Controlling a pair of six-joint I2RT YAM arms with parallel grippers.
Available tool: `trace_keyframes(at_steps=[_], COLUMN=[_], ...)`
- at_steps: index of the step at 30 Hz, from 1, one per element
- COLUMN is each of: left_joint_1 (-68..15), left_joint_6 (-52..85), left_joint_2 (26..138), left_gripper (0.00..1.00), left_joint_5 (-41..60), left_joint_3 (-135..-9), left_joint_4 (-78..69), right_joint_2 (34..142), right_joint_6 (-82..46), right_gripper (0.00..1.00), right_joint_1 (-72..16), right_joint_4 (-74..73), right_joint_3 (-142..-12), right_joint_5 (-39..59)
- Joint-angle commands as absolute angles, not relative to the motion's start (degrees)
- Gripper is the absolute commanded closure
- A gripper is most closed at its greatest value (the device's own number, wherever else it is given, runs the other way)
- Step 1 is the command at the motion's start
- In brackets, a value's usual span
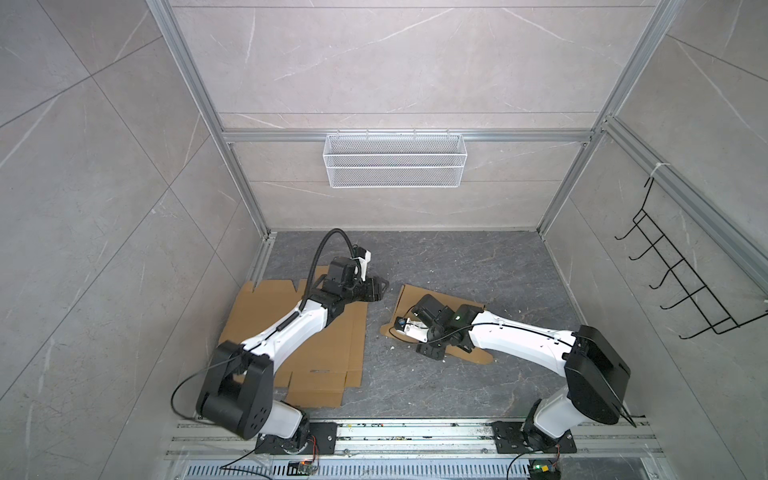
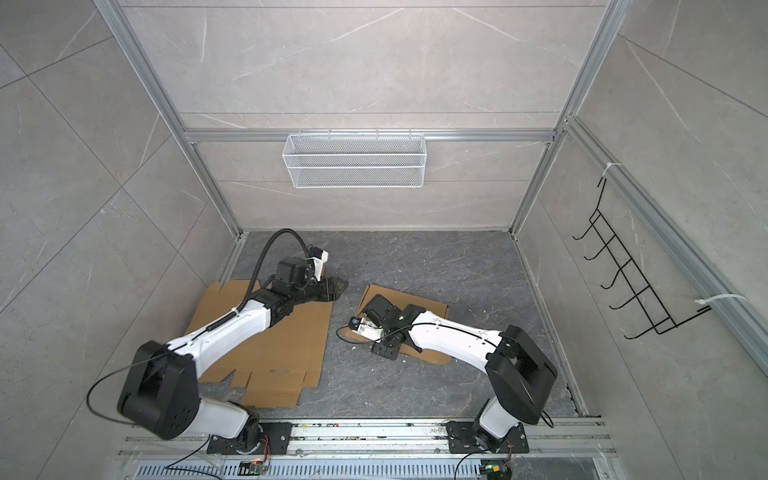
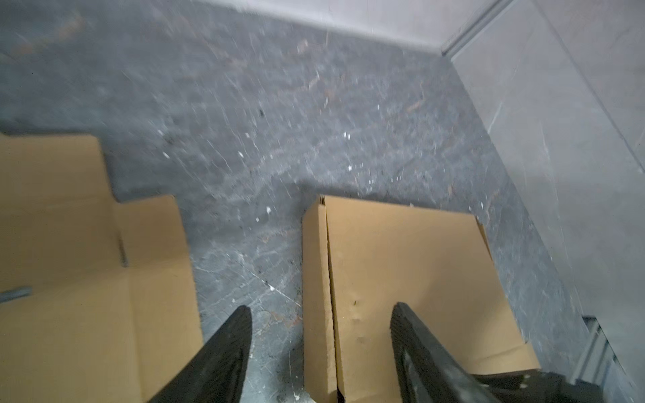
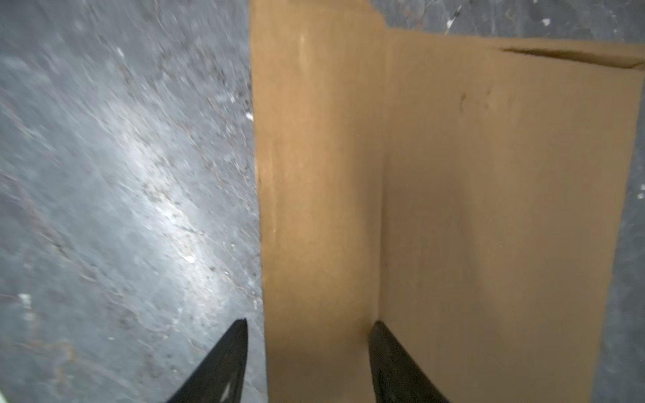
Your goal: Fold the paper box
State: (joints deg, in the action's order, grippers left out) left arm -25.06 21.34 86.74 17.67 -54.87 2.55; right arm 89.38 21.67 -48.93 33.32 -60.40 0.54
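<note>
The paper box lies as a large flat brown cardboard blank (image 1: 332, 349) (image 2: 291, 345) on the dark floor at the left, partly under my left arm. A smaller folded cardboard piece (image 1: 478, 356) (image 2: 432, 357) lies at the right under my right wrist. My left gripper (image 1: 376, 288) (image 3: 321, 317) is open in the gap between both pieces, its fingers astride the smaller piece's folded edge strip (image 3: 316, 279). My right gripper (image 1: 430, 351) (image 4: 309, 324) is open low over the smaller piece (image 4: 488, 209), one fingertip over the floor and one at the crease of a flap (image 4: 314, 209).
A white wire basket (image 1: 395, 160) hangs on the back wall. On the right wall is a black wire hook rack (image 1: 681, 266). An aluminium rail (image 1: 415, 436) with both arm bases runs along the front. Tiled walls close in three sides. White crumbs dot the floor.
</note>
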Motion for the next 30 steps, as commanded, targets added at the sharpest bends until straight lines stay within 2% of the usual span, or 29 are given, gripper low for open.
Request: trace_keyframes(at_steps=[1,8,14,19,24,27,30], left_joint_1=[-26.66,-29.43,-29.33,-27.55,-24.89,-23.32,-22.55], left_joint_6=[22.53,22.48,22.81,25.02,26.12,26.54,27.36], left_joint_2=[91.67,100.05,104.16,106.53,109.93,112.23,113.6], left_gripper=[0.29,0.27,0.41,0.53,0.63,0.69,0.71], left_joint_5=[26.63,25.83,24.01,24.26,25.27,25.68,26.12], left_joint_3=[-57.3,-57.28,-55.31,-53.89,-54.63,-55.26,-55.49], left_joint_4=[3.94,1.19,1.06,1.42,4.68,6.76,7.29], right_joint_2=[81.3,69.82,64.86,65.08,69.06,70.69,71.6], right_joint_6=[12.97,-8.01,-19.35,-25.17,-30.0,-32.7,-33.61], right_gripper=[0.37,0.35,0.36,0.29,0.21,0.14,0.06], right_joint_1=[-44.89,-29.15,-17.26,-5.91,-3.78,-3.78,-3.75], right_joint_4=[31.58,30.25,33.12,25.21,15.81,11.26,10.16], right_joint_3=[-58.21,-52.37,-46.46,-37.3,-32.15,-29.18,-28.03], right_joint_5=[9.5,11.71,12.03,27.65,35.56,36.39,35.86])
